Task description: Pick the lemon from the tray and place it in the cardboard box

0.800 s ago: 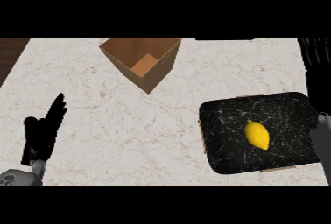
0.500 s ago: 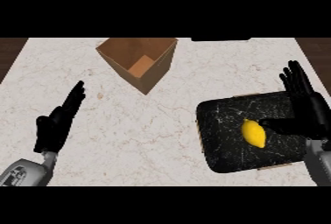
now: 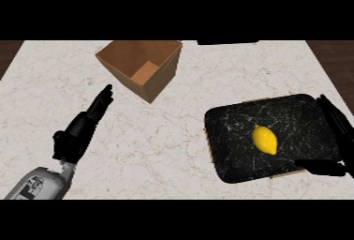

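Note:
A yellow lemon (image 3: 265,139) lies near the middle of the black marbled tray (image 3: 235,159) at the right of the counter. The open cardboard box (image 3: 142,65) stands at the back, left of centre, with nothing showing inside. My right hand (image 3: 336,136) is open at the tray's right edge, fingers straight along the rim and thumb reaching over the tray's front right corner; it does not touch the lemon. My left hand (image 3: 79,130) is open with straight fingers over the counter at the left, pointing toward the box.
The pale marble counter (image 3: 145,140) spreads between box and tray. A dark strip of floor shows past the counter's left and right ends. A dark object (image 3: 228,42) sits at the back edge.
The view has shifted, so box and tray sit slightly further left. My right hand came into view from the right and has settled lower at the tray's right edge. The lemon has not moved on the tray.

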{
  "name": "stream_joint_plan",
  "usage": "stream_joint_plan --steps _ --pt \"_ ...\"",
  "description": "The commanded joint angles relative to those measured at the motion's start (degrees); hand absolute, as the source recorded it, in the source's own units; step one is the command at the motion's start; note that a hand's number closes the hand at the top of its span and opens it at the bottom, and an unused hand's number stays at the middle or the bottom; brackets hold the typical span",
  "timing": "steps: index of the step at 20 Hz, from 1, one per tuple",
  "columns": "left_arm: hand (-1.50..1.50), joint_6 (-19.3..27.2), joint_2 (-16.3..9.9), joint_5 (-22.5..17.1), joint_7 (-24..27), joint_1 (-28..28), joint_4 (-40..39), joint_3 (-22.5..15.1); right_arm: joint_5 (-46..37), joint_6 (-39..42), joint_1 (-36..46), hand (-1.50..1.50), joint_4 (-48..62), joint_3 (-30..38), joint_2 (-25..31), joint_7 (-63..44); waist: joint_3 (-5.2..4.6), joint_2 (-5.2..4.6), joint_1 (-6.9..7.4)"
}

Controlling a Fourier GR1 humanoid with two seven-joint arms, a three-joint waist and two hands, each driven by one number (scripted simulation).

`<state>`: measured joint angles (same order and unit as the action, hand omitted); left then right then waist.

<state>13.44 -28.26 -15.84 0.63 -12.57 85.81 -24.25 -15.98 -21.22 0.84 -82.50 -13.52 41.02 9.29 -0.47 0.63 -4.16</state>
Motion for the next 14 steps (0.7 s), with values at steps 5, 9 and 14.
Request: stream_joint_plan --steps 5,9,14 --pt "0.00 -0.9 1.4 0.8 0.9 0.8 0.2 -1.2 -21.7 -2.6 -10.8 -1.50 -20.7 -5.9 9.9 -20.1 -0.08 0.38 0.45" --pt "0.00 -1.6 1.0 1.1 -2.0 -2.7 1.2 -0.6 -23.3 7.8 -14.7 -1.50 -34.5 -9.5 11.1 -34.0 0.09 0.09 1.22" --pt "0.00 -4.0 1.9 1.0 0.4 -2.9 -1.6 0.0 -18.8 21.4 -14.8 -1.50 -49.3 -9.6 13.5 -49.4 0.22 -0.47 2.67"
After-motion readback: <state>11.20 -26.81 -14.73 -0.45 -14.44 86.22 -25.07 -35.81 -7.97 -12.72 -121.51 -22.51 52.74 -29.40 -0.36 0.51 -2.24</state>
